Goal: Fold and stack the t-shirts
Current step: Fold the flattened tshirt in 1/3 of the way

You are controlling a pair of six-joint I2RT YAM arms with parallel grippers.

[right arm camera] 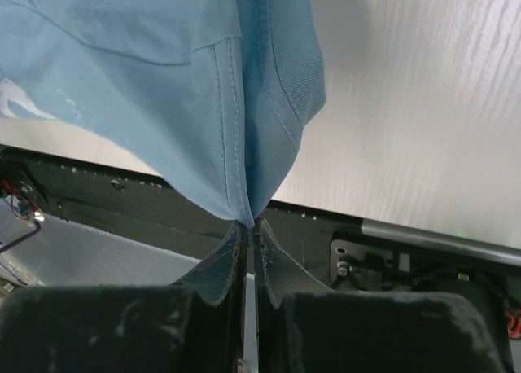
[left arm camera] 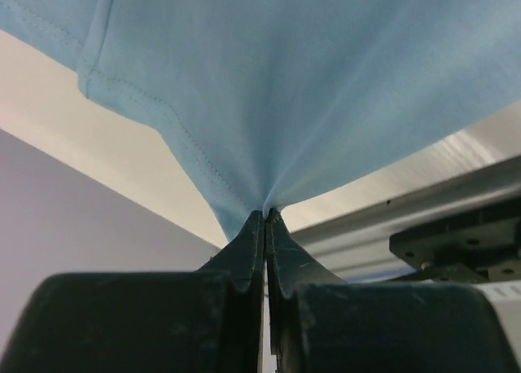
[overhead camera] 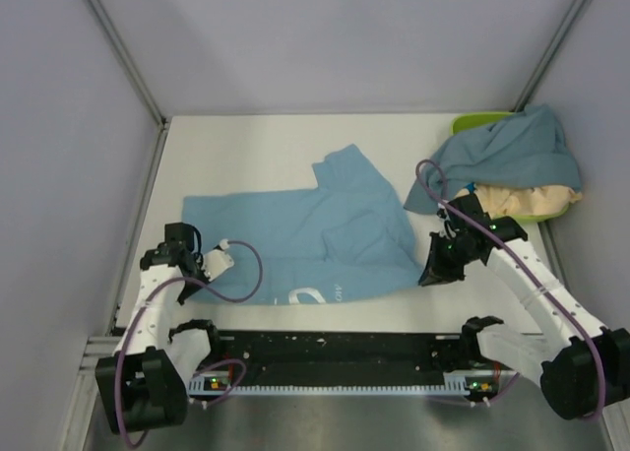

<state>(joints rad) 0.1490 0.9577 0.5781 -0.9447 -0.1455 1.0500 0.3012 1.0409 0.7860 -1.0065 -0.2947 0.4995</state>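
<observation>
Early on: left gripper and right gripper each clamp the blue shirt by its near edge, seemingly for a first fold; slate shirt and beige shirt lie heaped, unfolded

The sky-blue t-shirt is soft matt cloth, its hems stitched and its collar ribbed. Under it, the table looks matt white with a faint grain. Off to its right, the slate-blue shirt is duller, crumpled cloth. The right gripper is scuffed black plastic.
</observation>
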